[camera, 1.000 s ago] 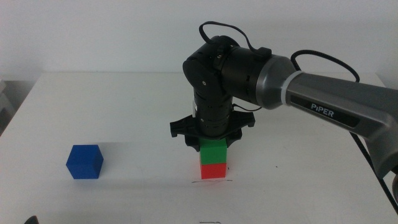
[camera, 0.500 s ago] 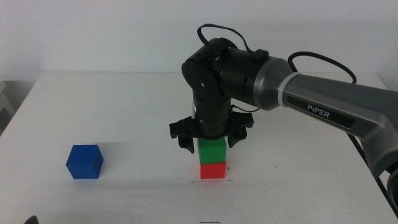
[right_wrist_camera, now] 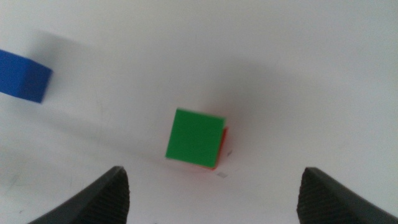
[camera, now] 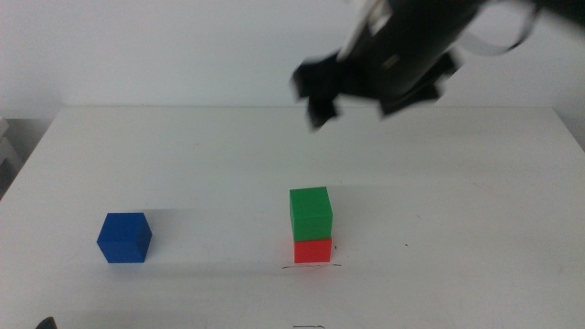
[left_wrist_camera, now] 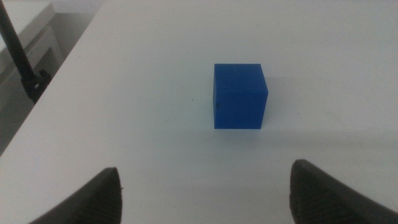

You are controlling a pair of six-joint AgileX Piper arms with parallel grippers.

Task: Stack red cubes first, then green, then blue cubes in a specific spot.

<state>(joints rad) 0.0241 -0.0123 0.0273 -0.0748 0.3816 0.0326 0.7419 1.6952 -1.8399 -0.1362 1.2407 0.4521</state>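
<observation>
A plain white table [camera: 183,155] fills the scene, with a pale wall behind its far edge.

At the near edge of the table, a thin dark wavy pen stroke [camera: 313,266] marks the surface. The red cube [camera: 313,249] sits just behind this stroke, touching the table. The green cube [camera: 311,213] rests squarely on top of the red cube, making a two-high stack slightly right of centre. Seen from above by the right wrist camera, the green cube [right_wrist_camera: 194,137] hides nearly all of the red cube [right_wrist_camera: 221,149], with only a thin red sliver showing along one side.

Well apart from the stack, on the near left of the table, the blue cube [camera: 124,238] stands alone on the bare surface. The left gripper [left_wrist_camera: 205,196] hovers close to the blue cube [left_wrist_camera: 239,96], its two dark jaws spread wide and holding nothing.

Farther back and high above the table, the right gripper [camera: 352,96] appears as a dark blurred shape, well clear of the stack. Its jaws are spread wide and empty.
</observation>
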